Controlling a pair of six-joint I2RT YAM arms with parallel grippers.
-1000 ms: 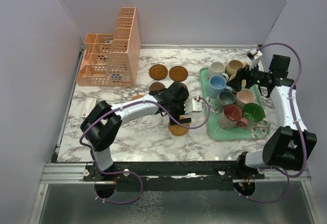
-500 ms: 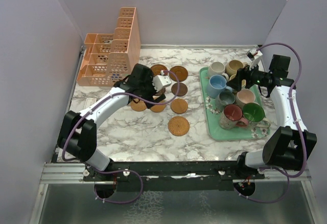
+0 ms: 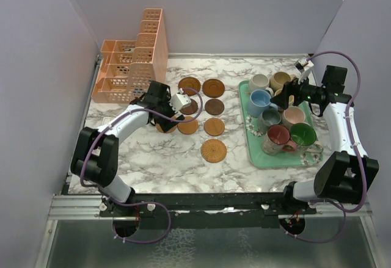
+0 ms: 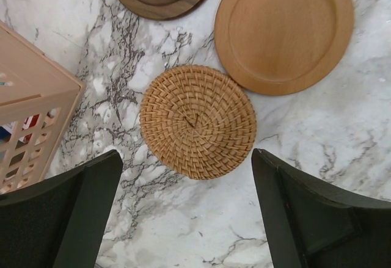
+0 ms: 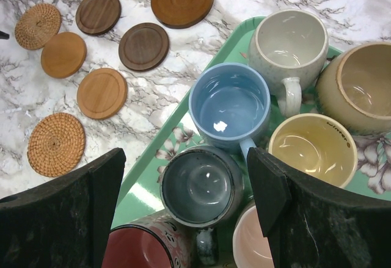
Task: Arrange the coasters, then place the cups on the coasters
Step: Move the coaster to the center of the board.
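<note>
Left tool [image 4: 186, 155] hangs open above a woven coaster [image 4: 197, 121]

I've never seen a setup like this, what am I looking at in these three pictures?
Two robot arms bolted to a marble table. The wide picture looks down from above and behind them; the other two come from a camera on each wrist, so the dark shapes there are the arm's own fingers. Round coasters lie mid-table, cups crowd a green tray on the right, a peach organiser stands back left. The left claw is open over a woven coaster, the right claw open over the cups. Neither holds anything.
</note>
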